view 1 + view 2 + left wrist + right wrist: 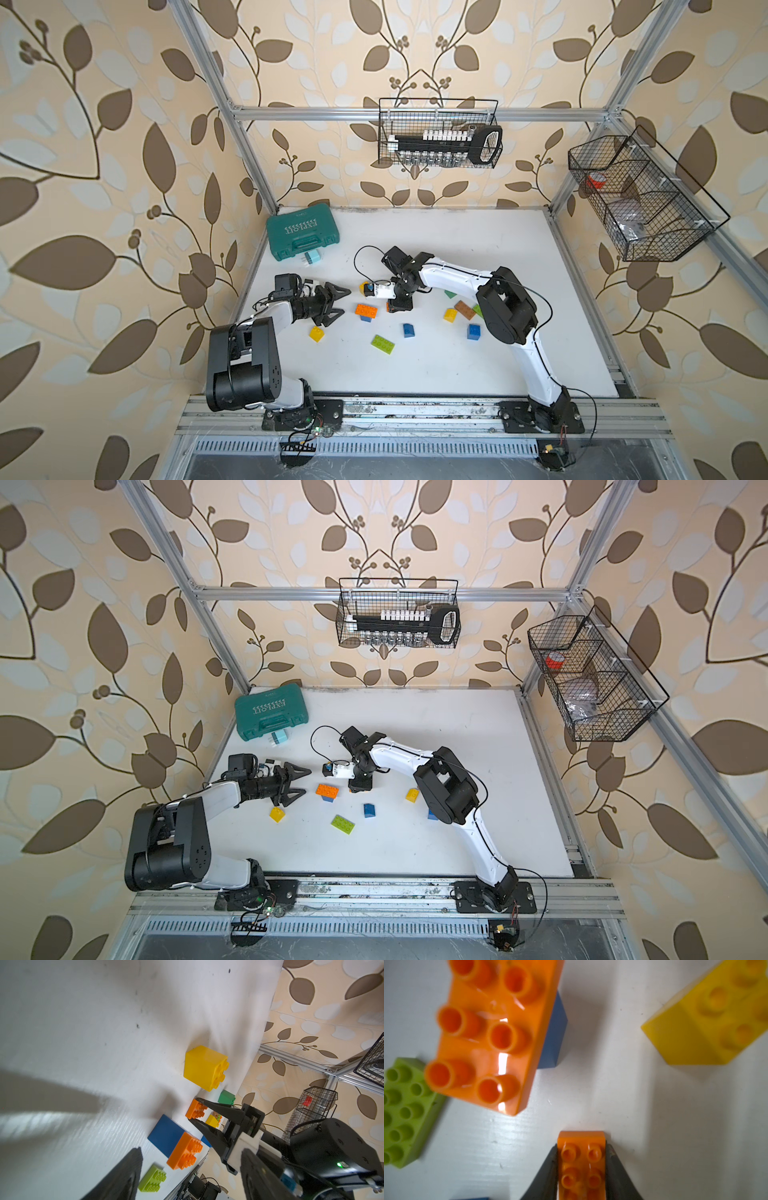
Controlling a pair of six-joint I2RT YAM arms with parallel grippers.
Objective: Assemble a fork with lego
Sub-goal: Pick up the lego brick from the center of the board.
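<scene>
Nearest the desk's (457,365) front edge I see a lime brick (382,344), yellow brick (316,333) and blue brick (408,330). Beyond, my right tool (581,1145) pinches a small orange brick (581,1169) mid-desk. A long orange brick (366,310) sits between it and my spread left tool (345,299). Farthest, a teal case (301,236) fills the far left corner.

Glossy orange plastic brick (488,1039) (light glinting off it), matt white tabletop (643,1115) faintly ribbed, black metal wire basket (385,124)
</scene>
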